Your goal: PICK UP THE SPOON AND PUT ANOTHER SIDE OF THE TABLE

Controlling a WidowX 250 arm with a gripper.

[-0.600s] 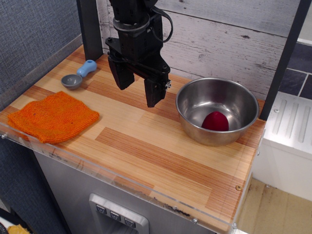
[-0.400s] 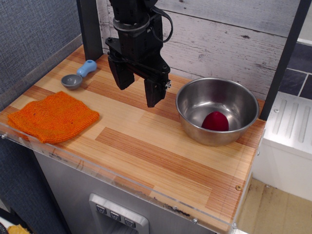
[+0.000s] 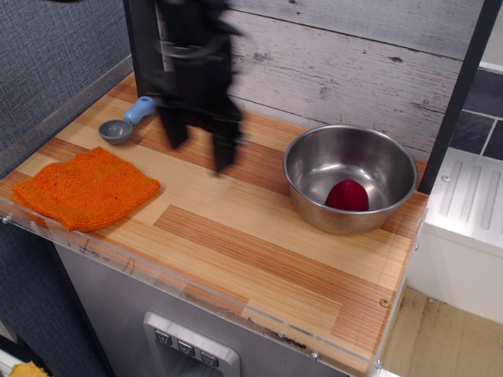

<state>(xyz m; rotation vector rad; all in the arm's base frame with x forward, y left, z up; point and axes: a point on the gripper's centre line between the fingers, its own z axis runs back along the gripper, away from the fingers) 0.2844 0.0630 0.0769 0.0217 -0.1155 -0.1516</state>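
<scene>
1 spoon (image 3: 126,122), 1 bowl (image 3: 350,177), 1 cloth (image 3: 85,188).

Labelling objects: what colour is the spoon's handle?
Light blue; the spoon shows clearly in the observation.image view.

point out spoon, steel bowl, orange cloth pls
spoon (image 3: 118,130), the only camera view, on its round grey bowl.
steel bowl (image 3: 314,145), same view, on the bare inner wall at left.
orange cloth (image 3: 86,188), same view, on the middle of the knit.

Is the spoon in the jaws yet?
No, the spoon lies on the table, left of the open, empty gripper.
</scene>
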